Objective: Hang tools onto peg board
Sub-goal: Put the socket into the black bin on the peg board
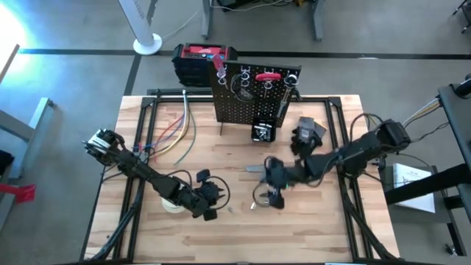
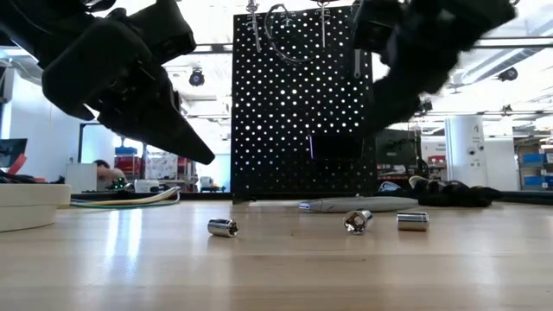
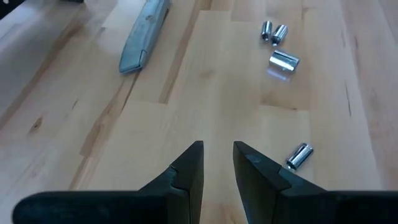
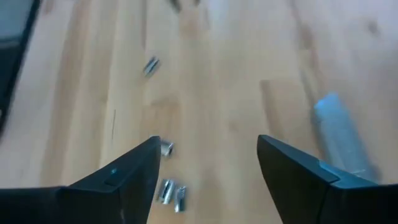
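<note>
The black peg board (image 1: 254, 92) stands upright at the table's far middle, with a red-handled tool (image 1: 266, 75) hanging near its top. A grey metal tool (image 3: 144, 34) lies flat on the wood. Short silvery bits (image 3: 285, 62) (image 3: 298, 155) lie scattered on the table near the middle. My left gripper (image 3: 217, 155) hovers above the table by one bit, fingers a little apart with nothing between them. My right gripper (image 4: 208, 149) hangs above other bits (image 4: 173, 193), wide open and empty, with the grey tool (image 4: 339, 134) beside it.
A whitish tape roll (image 1: 174, 205) lies next to my left arm. Black gloves (image 1: 309, 132) and a small black bin (image 1: 263, 131) sit in front of the board. A red-and-black box (image 1: 202, 62) stands behind it; coloured cables (image 1: 173, 132) run at far left.
</note>
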You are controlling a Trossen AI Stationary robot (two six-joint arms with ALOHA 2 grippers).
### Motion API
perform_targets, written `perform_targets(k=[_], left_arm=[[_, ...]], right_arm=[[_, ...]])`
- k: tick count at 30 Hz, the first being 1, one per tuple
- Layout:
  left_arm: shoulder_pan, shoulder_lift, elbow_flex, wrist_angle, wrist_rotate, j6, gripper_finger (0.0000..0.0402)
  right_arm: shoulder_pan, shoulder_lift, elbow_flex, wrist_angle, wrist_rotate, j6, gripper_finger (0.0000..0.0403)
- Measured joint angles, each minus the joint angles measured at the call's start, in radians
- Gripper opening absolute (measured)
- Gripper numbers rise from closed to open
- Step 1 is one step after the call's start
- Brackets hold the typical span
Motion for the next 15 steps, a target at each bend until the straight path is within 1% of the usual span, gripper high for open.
perform_targets(k=[5, 7, 12, 15], left_arm=[[0.000, 0.018, 0.000, 0.008, -0.002, -0.002, 0.0077], [0.000, 0.031, 0.000, 0.008, 0.001, -0.006, 0.0077], [0.000, 0.059, -0.001, 0.010, 0.006, -0.021, 0.0077], [0.000, 0.070, -0.001, 0.023, 0.006, -0.023, 0.0077]], right_arm=[[0.116, 0.094, -0.001, 0.003, 0.121, 0.113, 0.0238], [0.151, 0.126, -0.001, 0.004, 0.153, 0.153, 0.0234], [0.209, 0.186, -0.001, 0.017, 0.157, 0.221, 0.0222], [0.230, 0.216, -0.001, 0.017, 0.157, 0.222, 0.0213]])
